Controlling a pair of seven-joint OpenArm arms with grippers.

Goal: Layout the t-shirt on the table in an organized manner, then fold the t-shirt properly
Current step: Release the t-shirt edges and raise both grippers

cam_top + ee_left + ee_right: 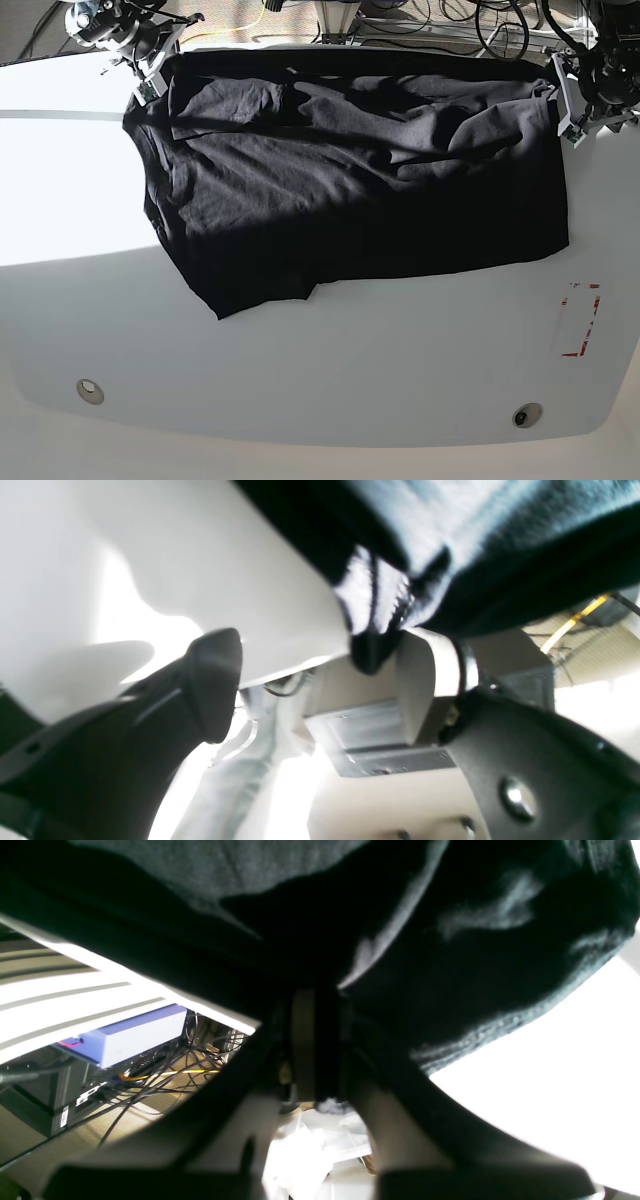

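White tabletop under hard side light, glare washing out the table [300,400] on the base view's left. Nearest: two metal discs [90,391] [527,414] and red dashed mark [578,320], all apart from the cloth. Past those: t-shirt [350,190] spread wide but rumpled, reaching the far edge, one lower corner trailing toward the near side. At the far corners: right gripper [315,1040] apparently clamped on a fold of black cloth; left gripper [345,695] with fingers [212,680] spread apart, shirt hem hanging just above the gap, not pinched. Judged step: laying out, far edge not being tensioned. To do it well: close the left on the hem before any pull, grip single-layer cloth at both corners, draw outward evenly and low over the table, then smooth the central ridges before folding. Hard to make out: print and lettering not visible, so face-up or face-down unknown; sleeves and collar lost in the black folds; right wrist contact mostly in shadow; left wrist view blurred; far table edge hidden under cloth.
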